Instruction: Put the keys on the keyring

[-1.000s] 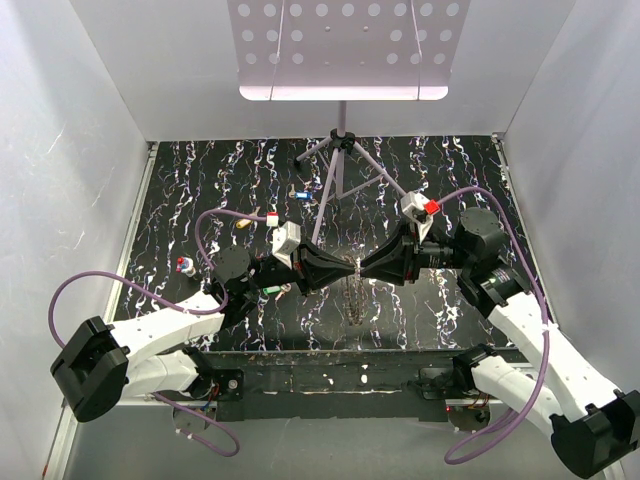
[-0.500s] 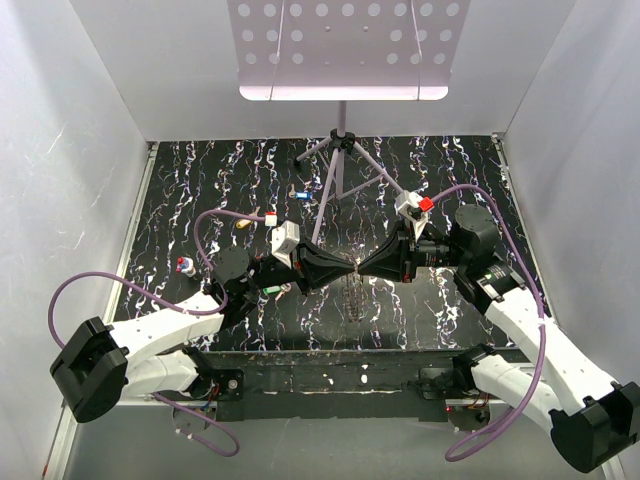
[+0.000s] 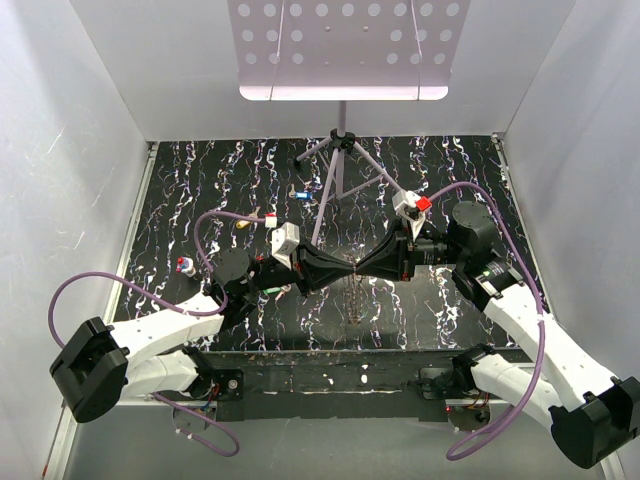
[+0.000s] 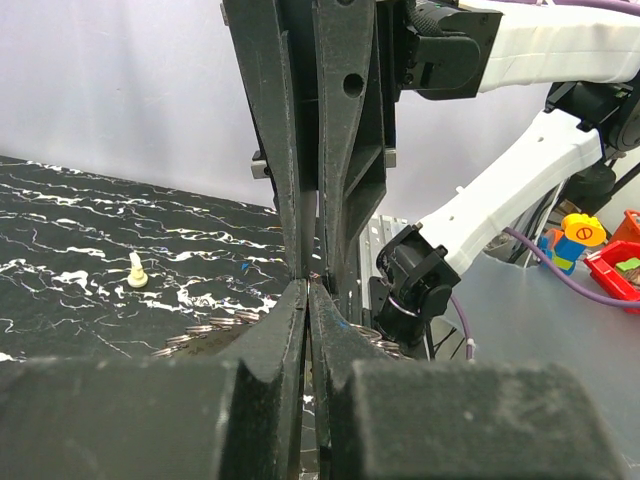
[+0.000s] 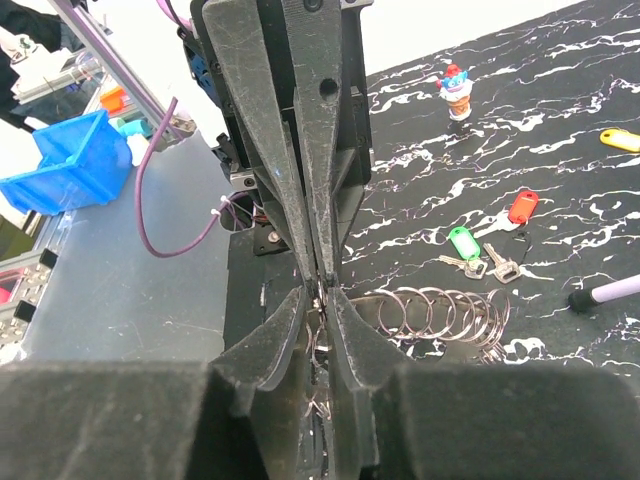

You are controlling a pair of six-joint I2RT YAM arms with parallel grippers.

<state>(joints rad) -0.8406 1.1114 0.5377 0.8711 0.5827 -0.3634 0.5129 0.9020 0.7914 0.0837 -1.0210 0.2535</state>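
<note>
My left gripper [image 3: 351, 268] and right gripper [image 3: 363, 268] meet tip to tip above the mat's near middle. The keyring [image 3: 355, 297], a chain of thin silvery rings, hangs and lies below them. In the right wrist view my right gripper [image 5: 320, 292] is shut on a thin ring wire, with the ring coils [image 5: 440, 315] lying beyond. In the left wrist view my left gripper [image 4: 308, 285] is shut on the same wire, with rings [image 4: 205, 330] behind. A green key [image 5: 460, 242], a red key [image 5: 522, 207], a silver key [image 5: 500, 265] and a yellow key [image 5: 620, 140] lie loose. A blue key [image 3: 303, 195] lies farther back.
A music stand [image 3: 345, 50] on a tripod [image 3: 340, 160] stands at the back middle, one leg reaching toward the grippers. A small toy figure [image 3: 185, 265] stands at the left. White walls [image 3: 80, 150] close in three sides. A black bar [image 3: 330, 365] runs along the near edge.
The right wrist has shifted slightly left and turned a little. Both grippers stay tip to tip on the ring. The left arm has barely moved.
</note>
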